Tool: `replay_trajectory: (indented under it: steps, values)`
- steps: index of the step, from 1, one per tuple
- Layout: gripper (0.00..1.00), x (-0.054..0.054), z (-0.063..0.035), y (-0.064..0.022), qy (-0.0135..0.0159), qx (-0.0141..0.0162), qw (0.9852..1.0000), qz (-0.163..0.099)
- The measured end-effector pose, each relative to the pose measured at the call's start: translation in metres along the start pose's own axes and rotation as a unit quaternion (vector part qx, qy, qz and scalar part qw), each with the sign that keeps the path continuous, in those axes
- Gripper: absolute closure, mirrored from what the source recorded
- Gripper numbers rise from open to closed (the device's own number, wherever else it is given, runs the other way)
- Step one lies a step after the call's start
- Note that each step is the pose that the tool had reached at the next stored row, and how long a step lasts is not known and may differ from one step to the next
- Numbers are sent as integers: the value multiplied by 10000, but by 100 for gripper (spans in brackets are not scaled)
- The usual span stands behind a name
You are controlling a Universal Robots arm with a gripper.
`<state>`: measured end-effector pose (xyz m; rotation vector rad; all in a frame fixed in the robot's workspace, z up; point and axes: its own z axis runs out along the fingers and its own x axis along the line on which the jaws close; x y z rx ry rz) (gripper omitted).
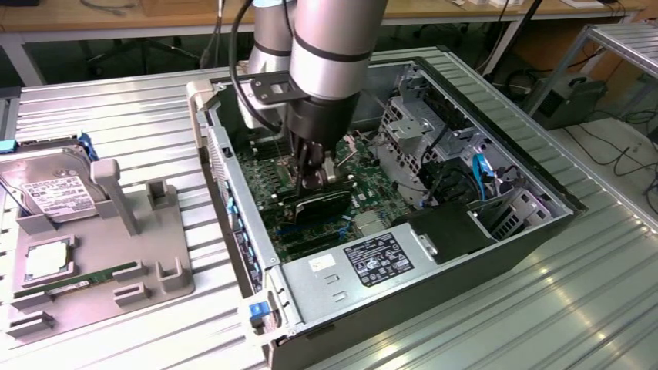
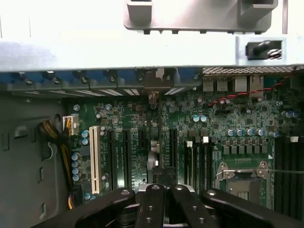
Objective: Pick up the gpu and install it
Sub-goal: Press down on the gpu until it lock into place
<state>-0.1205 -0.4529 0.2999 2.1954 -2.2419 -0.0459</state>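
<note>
The gripper [image 1: 311,182] sits low inside the open computer case [image 1: 514,231], at centre frame in the exterior view, its fingers drawn together and clamped on the gpu [image 1: 320,202]. The card stands on edge directly beneath the fingers, a dark slab set against the green motherboard [image 1: 360,181], in line with the expansion slots. Whether it is fully seated in a slot cannot be determined.

In the wrist view the gripper [image 2: 160,190] appears at lower centre, its black fingers [image 2: 151,204] nearly touching one another. Just beyond their tips a narrow dark edge of the gpu [image 2: 153,156] runs toward the rear wall of the case, between the black slots. A white slot [image 2: 93,159] lies left of centre on the motherboard [image 2: 228,114], and the processor socket [image 2: 242,175] lies at lower right.

The arm [image 1: 329,54] descends from the top centre of the exterior view. The power supply [image 1: 350,270] with its label occupies the lower centre of the case.

Outside the case, at the left edge of the exterior view, a grey fixture tray [image 1: 154,262] rests on the slatted metal table [image 1: 575,308]. It carries a hard drive [image 1: 46,189] with white label, a processor [image 1: 46,258] and a green RAM stick [image 1: 77,279].
</note>
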Motion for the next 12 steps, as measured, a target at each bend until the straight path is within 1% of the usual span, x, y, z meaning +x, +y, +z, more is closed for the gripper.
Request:
replay_trajectory:
  steps: [2, 12]
  values:
    - [89, -1, -71, 1, 0, -2, 10000, 0]
    - [89, -1, -71, 1, 0, -1, 10000, 0]
